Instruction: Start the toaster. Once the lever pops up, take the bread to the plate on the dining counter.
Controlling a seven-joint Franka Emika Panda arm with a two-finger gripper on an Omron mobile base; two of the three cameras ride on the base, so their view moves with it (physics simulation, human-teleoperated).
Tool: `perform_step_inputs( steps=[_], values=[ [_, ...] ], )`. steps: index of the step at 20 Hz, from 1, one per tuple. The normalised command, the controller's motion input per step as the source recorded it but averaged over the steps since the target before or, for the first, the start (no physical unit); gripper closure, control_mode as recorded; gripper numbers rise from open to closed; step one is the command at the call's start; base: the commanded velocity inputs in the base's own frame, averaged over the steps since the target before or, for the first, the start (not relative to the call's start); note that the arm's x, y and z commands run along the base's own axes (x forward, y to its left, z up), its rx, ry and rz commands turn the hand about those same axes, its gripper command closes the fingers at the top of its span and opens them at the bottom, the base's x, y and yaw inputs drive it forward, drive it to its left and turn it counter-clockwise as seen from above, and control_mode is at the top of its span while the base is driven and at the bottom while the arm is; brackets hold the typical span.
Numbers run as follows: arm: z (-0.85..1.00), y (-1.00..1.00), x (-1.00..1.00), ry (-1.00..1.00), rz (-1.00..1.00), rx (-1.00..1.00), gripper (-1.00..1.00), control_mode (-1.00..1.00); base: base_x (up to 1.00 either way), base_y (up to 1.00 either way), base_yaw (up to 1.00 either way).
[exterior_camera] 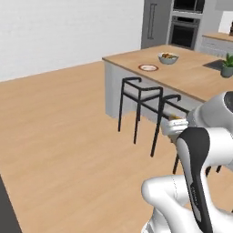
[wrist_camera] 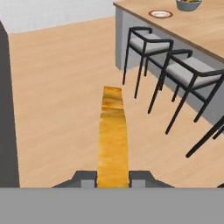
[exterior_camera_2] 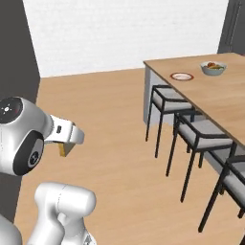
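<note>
Clamped in our gripper (wrist_camera: 113, 178), the bread (wrist_camera: 113, 140) is riding edge-on over the floor; the plate (wrist_camera: 160, 14) is sitting on the far tabletop (wrist_camera: 205, 26), beside a bowl (wrist_camera: 189, 4)

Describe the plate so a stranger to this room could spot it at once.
Find the long light-wood dining counter with black stools along its side. Near its far end lies the plate, beside a white fruit bowl. Unlike the deep bowl, it is flat, with a red-brown rim.

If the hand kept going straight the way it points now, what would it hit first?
Probably the wood floor, short of the stools. The hand, shut on the bread, aims down ahead; depth is unclear.
</note>
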Motion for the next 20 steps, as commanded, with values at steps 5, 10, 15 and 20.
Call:
perform_step_inputs(
  steps=[5,10,15,20],
  values=[
    [0.00,0.00,0.00,0.00,0.00,0.00,1.00,1.00,1.00,1.00,-0.43],
    [0.00,0.00,0.00,0.00,0.00,0.00,1.00,1.00,1.00,1.00,-0.42],
    [0.00,0.00,0.00,0.00,0.00,0.00,1.00,1.00,1.00,1.00,-0.41],
    [0.00,0.00,0.00,0.00,0.00,0.00,1.00,1.00,1.00,1.00,-0.41]
  ],
)
